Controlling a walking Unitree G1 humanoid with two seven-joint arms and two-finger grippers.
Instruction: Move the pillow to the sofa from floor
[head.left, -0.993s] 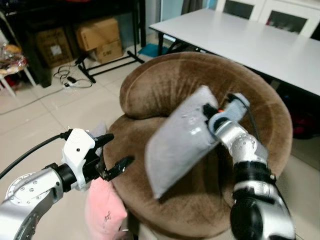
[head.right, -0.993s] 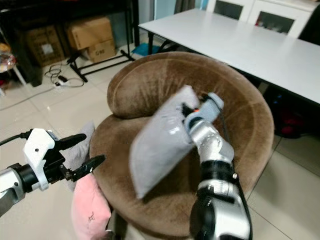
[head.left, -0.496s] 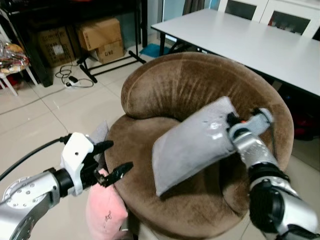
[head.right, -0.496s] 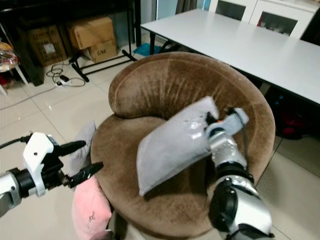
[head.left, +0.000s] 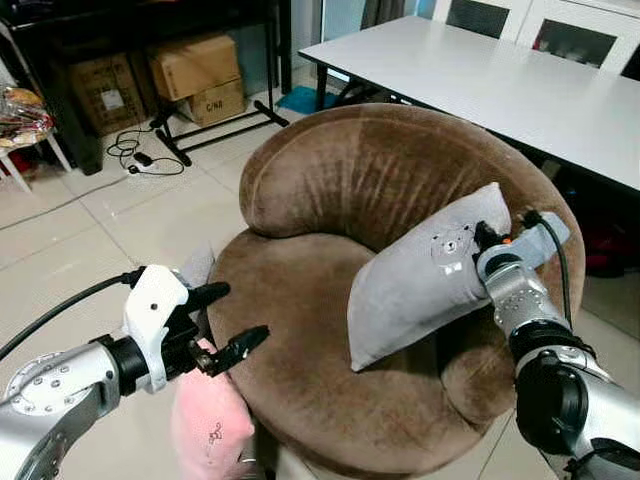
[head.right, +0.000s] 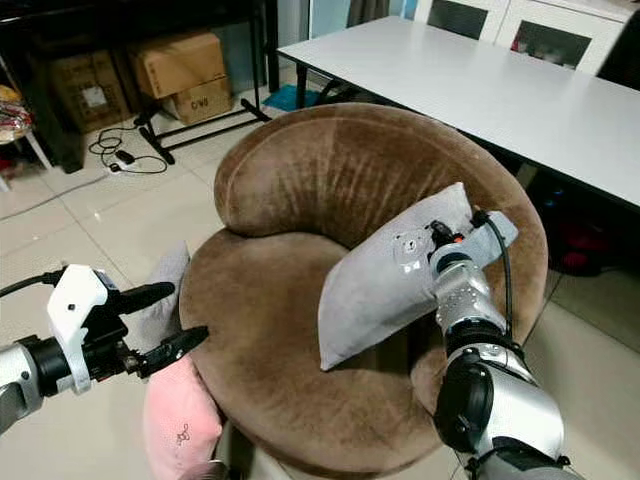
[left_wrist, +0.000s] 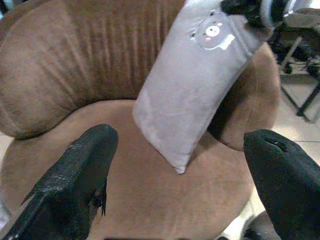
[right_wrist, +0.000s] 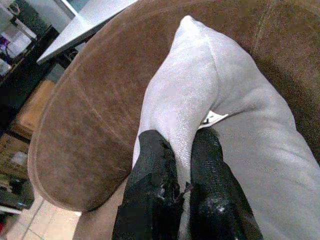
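A grey pillow (head.left: 420, 278) with a small bear patch hangs tilted over the right side of the round brown sofa (head.left: 310, 180), its lower corner near the seat. My right gripper (right_wrist: 177, 165) is shut on the pillow's upper edge, with the fabric pinched between its black fingers (right_wrist: 152, 170). My left gripper (head.left: 225, 320) stands open at the sofa's front left edge, above the floor, holding nothing. In the left wrist view the grey pillow (left_wrist: 200, 75) leans across the sofa's back.
A pink pillow (head.left: 205, 420) and a grey one (head.left: 200, 265) lie on the tiled floor beside the sofa's left front. A white table (head.left: 500, 80) stands behind the sofa. Cardboard boxes (head.left: 195, 70) and cables (head.left: 140, 155) sit at the back left.
My right gripper has carried the grey pillow to the right and down, from over the seat's middle toward the sofa's right arm. The left gripper has stayed in place.
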